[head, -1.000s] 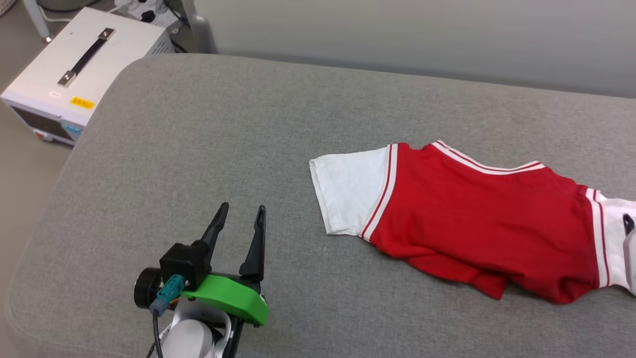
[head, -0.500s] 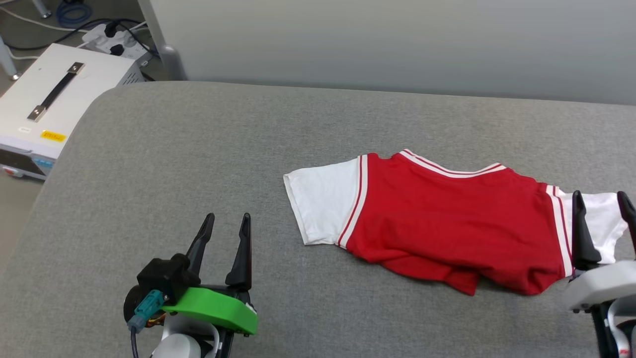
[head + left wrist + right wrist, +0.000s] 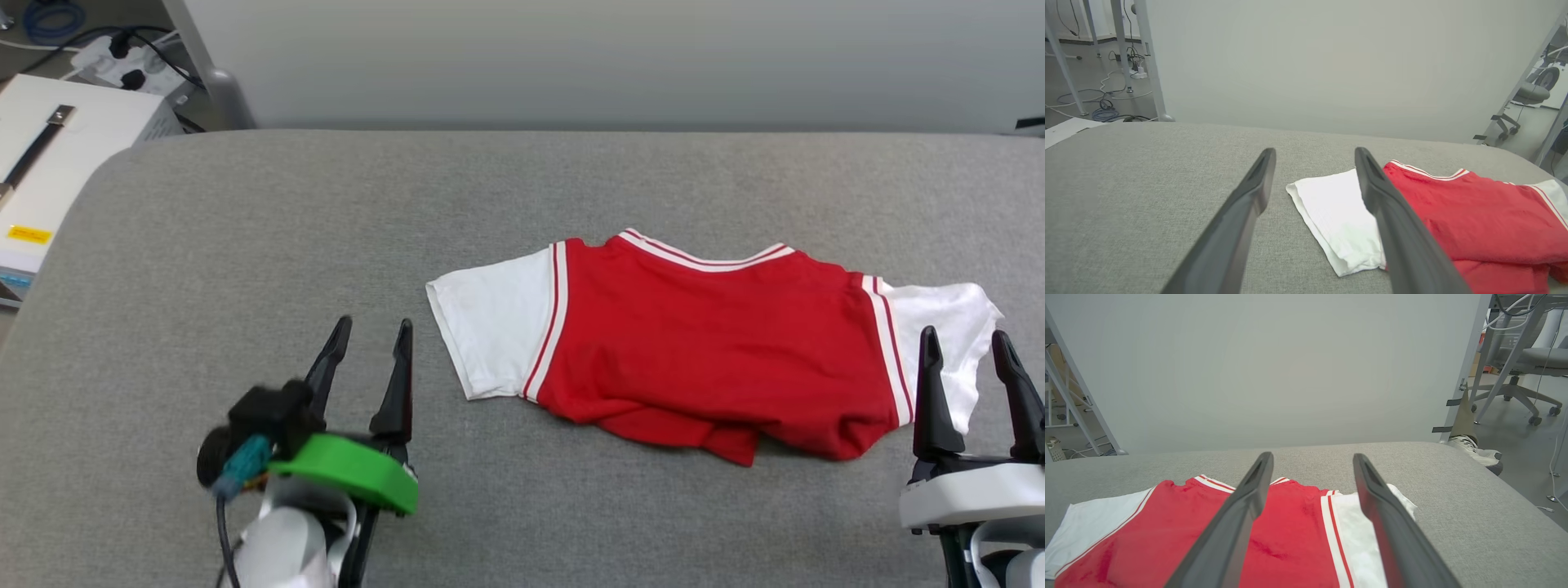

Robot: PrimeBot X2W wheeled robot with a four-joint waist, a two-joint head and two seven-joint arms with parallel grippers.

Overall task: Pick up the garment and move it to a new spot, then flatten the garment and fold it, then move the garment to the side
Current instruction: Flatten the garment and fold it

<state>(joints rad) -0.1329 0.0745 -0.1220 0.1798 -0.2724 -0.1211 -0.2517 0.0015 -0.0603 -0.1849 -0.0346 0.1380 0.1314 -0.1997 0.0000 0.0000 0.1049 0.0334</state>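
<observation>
The head view has swung right, bringing the right pincer (image 3: 963, 333) into sight.

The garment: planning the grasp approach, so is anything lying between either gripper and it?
Nothing visible. Only bare grey cushion lies between the left gripper and the garment; the right gripper is at its white sleeve.
</observation>
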